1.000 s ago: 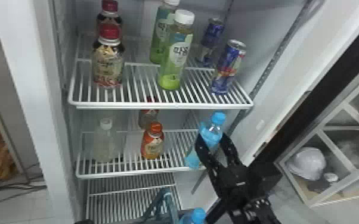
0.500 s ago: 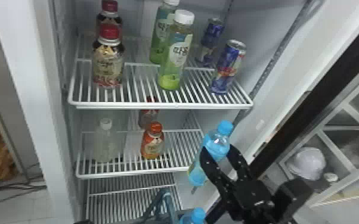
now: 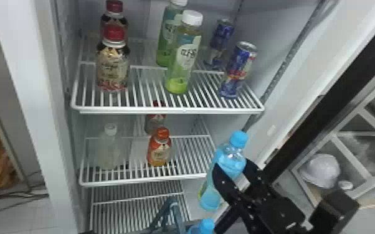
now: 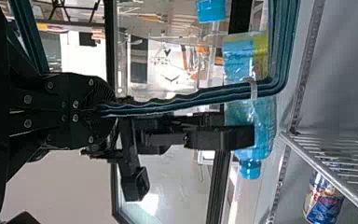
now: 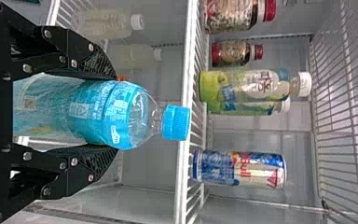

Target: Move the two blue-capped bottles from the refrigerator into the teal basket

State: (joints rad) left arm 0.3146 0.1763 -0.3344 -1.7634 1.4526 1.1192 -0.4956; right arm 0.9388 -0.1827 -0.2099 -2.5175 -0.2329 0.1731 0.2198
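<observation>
Head view: basket (image 3: 173, 203) cut off at btm

There are two blue-capped bottles (image 3: 224, 165) and one teal basket (image 3: 173, 214). On the upper shelf (image 3: 165, 110) stand two dark bottles with red caps (image 3: 112, 68), two green bottles with white caps (image 3: 185, 59) and two cans (image 3: 238, 71). The shelf below (image 3: 146, 180) carries two pale bottles with white caps (image 5: 105, 23), one orange-capped bottle (image 3: 159, 151) and one red-topped bottle (image 3: 155, 123). In the head view, the wire shelves number three.
</observation>
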